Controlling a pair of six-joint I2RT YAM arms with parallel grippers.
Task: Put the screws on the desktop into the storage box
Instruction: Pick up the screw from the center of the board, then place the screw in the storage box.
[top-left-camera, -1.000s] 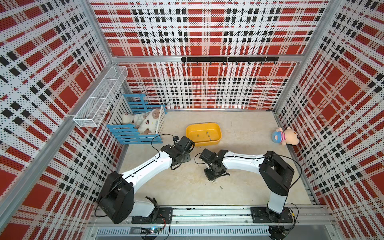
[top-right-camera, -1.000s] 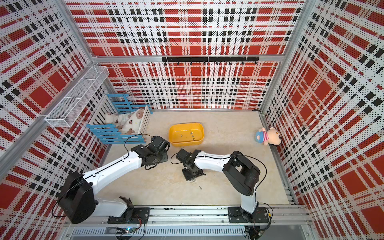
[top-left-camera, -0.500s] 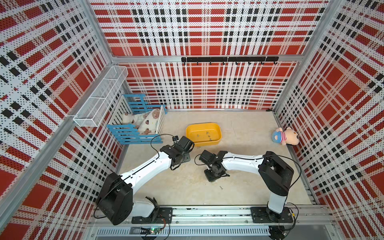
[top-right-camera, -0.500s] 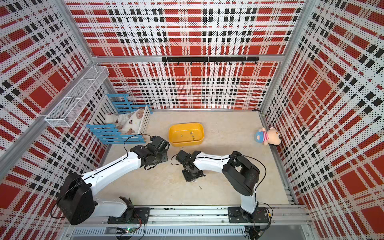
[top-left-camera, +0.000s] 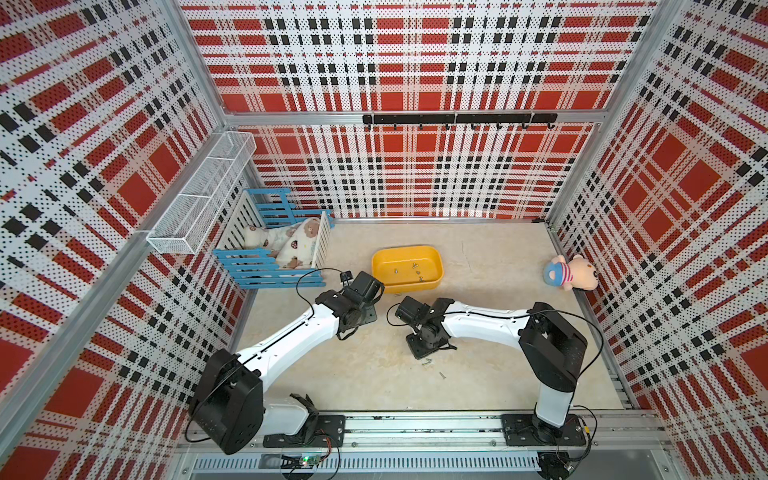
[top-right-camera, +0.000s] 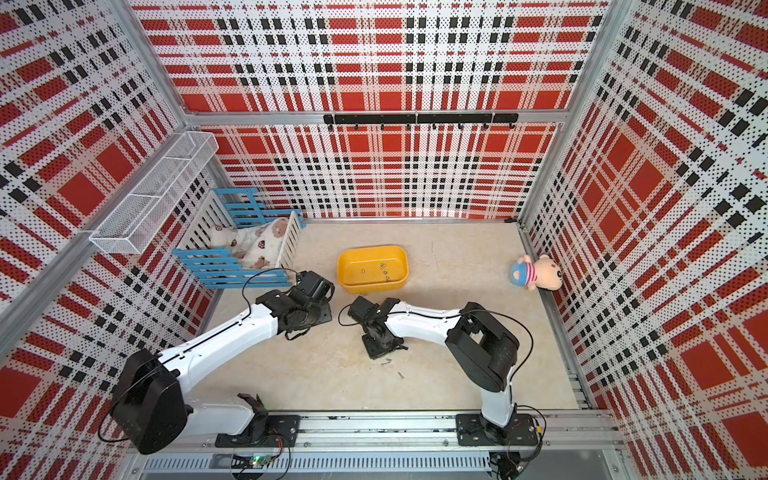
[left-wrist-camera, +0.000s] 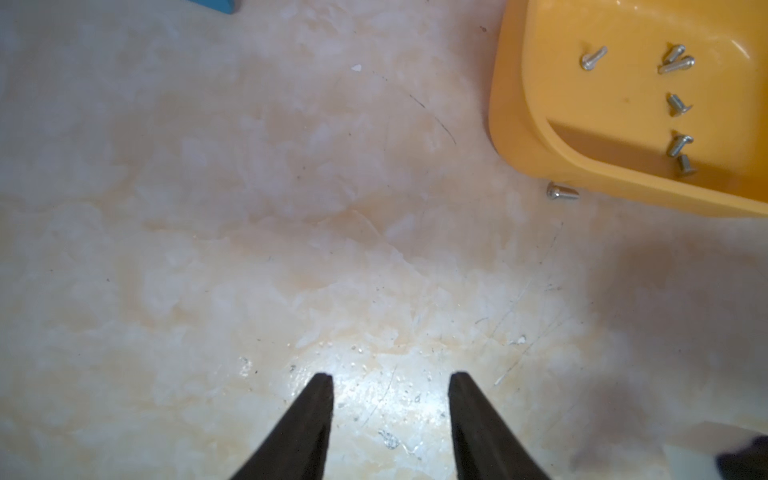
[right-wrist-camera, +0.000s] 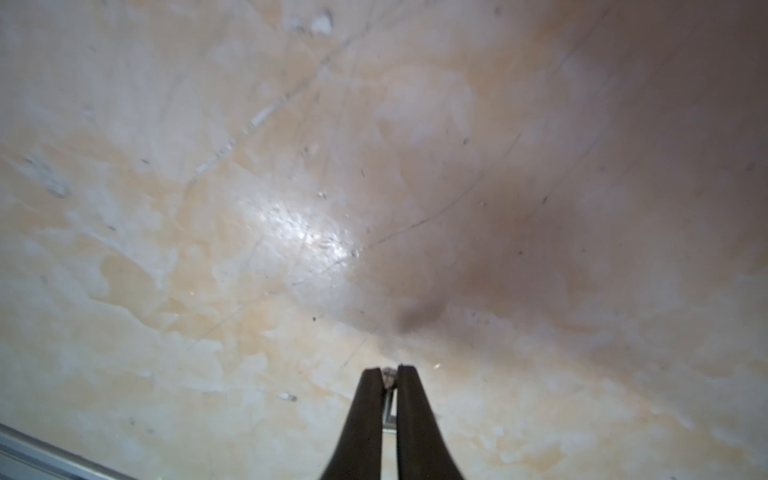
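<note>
In the right wrist view my right gripper (right-wrist-camera: 389, 371) is shut on a small silver screw (right-wrist-camera: 389, 374), pinched at the fingertips just above the beige desktop (right-wrist-camera: 208, 291). Two loose screws (top-left-camera: 427, 361) lie on the desktop beside that wrist in both top views. My left gripper (left-wrist-camera: 390, 378) hangs open over bare desktop, holding nothing. The yellow storage box (left-wrist-camera: 515, 124) holds several screws (left-wrist-camera: 677, 104). One more screw (left-wrist-camera: 562, 192) lies on the desktop against the box's outer wall. In both top views the box (top-left-camera: 409, 286) sits just beyond the two wrists.
A blue-and-white slatted crate (top-left-camera: 270, 272) with a plush inside stands at the back left. A white wire basket (top-left-camera: 199, 203) hangs on the left wall. A small plush toy (top-left-camera: 571, 272) lies at the right edge. An aluminium rail (right-wrist-camera: 41, 453) borders the front.
My right gripper has closed on a screw at the desktop. Both arms have stayed almost where they were, and the left gripper is as open as before.
</note>
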